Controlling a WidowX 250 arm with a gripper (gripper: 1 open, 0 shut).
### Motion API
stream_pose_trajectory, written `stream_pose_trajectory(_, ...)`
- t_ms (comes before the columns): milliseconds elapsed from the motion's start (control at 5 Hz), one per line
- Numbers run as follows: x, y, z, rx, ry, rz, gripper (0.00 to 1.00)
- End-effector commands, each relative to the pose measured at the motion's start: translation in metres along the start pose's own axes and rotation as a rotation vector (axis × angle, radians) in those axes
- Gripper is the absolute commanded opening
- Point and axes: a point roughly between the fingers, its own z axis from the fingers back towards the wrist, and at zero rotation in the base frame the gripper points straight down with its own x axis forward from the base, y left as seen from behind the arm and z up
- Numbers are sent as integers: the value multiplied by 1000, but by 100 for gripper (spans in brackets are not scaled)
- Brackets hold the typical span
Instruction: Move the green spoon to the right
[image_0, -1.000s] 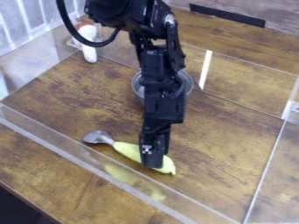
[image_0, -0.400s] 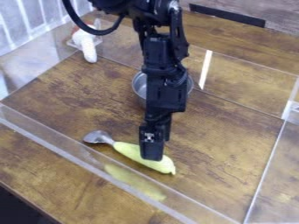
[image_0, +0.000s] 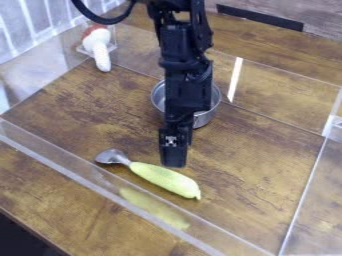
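Wooden table (image_0: 80, 120) w/ clear acrylic walls carries everything. Black arm, vs. a sec ago, has lifted off the green spoon (image_0: 150, 173); gripper (image_0: 171, 156) now hangs just above its handle, fingers closed together, holding nothing. Metal bowl (image_0: 187, 100) sits behind the spoon. Spoon lies flat near front wall, grey bowl end to the left, unmoved.
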Motion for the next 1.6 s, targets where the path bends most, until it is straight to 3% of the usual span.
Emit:
stream_pose_trajectory(0, -2, 6, 31, 95, -44, 26, 100)
stream_pose_trajectory(200, -2, 7, 31, 99, -44, 45, 0)
stream_pose_trajectory(1000, -3, -9, 35, 100, -60, 130, 0)
stream_pose_trajectory(1400, 0, -21, 40, 76, -69, 188, 0)
